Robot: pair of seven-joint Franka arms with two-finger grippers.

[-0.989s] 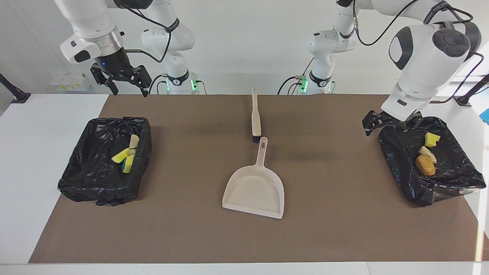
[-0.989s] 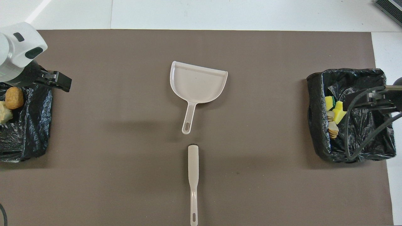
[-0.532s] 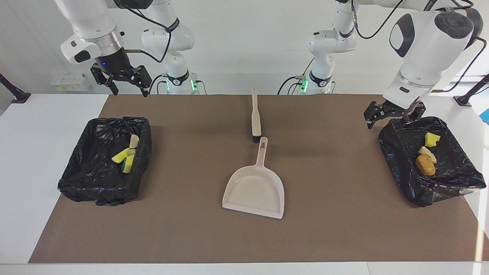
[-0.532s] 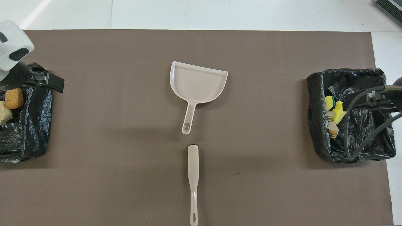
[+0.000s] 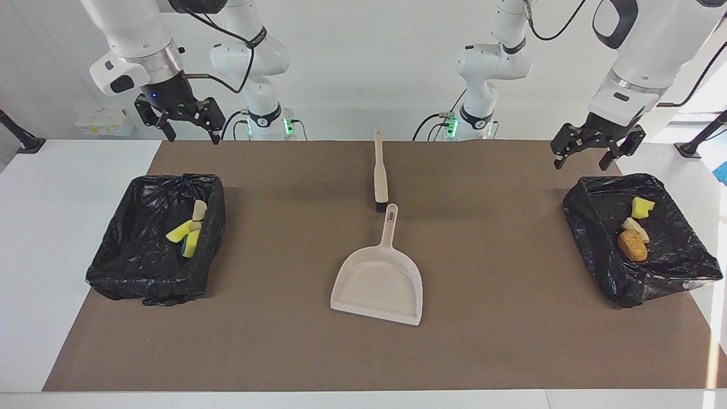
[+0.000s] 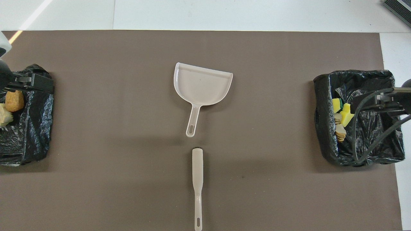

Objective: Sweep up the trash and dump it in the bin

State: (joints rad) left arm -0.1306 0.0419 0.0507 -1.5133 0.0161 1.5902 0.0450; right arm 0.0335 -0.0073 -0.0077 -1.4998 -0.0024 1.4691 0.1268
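Trash lies in two black-bagged bins. The bin [image 5: 593, 241] [image 6: 35, 128] at the left arm's end holds a yellow sponge chunk [image 5: 642, 207], a pale piece [image 5: 635, 229] and a brown lump [image 5: 632, 246] [image 6: 14, 100]. The bin [image 5: 128, 227] [image 6: 324, 128] at the right arm's end holds yellow and pale scraps [image 5: 183, 232] [image 6: 342, 112]. My left gripper [image 5: 582, 163] [image 6: 38, 86] hangs open and empty high over the first bin's edge. My right gripper [image 5: 193, 138] [image 6: 369, 102] waits open and empty high over the second bin.
A beige dustpan [image 5: 379, 281] [image 6: 202, 83] lies mid-mat, its handle pointing toward the robots. A beige brush [image 5: 380, 173] [image 6: 197, 179] lies in line with it, nearer to the robots, bristle end toward the pan's handle. A brown mat [image 5: 500, 341] covers the table.
My left gripper has risen higher above its bin and drawn back toward its end of the table. The right arm, the trash, the dustpan and the brush have not moved.
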